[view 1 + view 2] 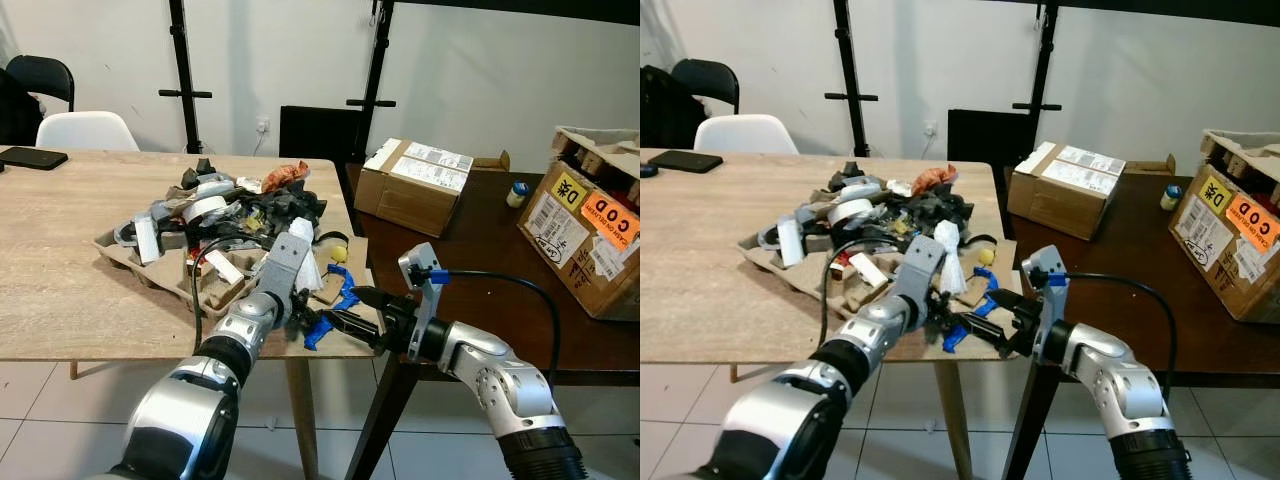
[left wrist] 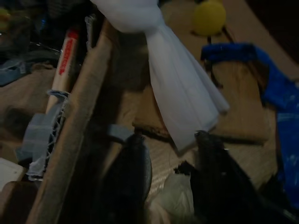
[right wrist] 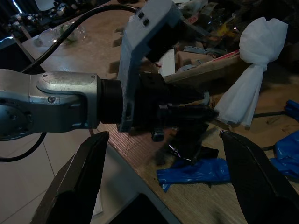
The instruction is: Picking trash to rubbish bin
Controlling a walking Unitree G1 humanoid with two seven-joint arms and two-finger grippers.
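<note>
At table edge, our left gripper (image 1: 300, 310) spread over pale scrap (image 2: 175, 198) | right gripper (image 3: 159, 172) spread wide, facing it | trash pile (image 1: 225, 225) beyond left gripper, untouched; we judge task barely begun, bin unseen.

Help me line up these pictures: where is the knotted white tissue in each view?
Left eye: knotted white tissue beside the left gripper, near the table's front edge.
Right eye: same spot.
Left wrist: hanging toward the fingers.
Right wrist: beyond the left arm.
Shared landmark: blue scrap.
</note>
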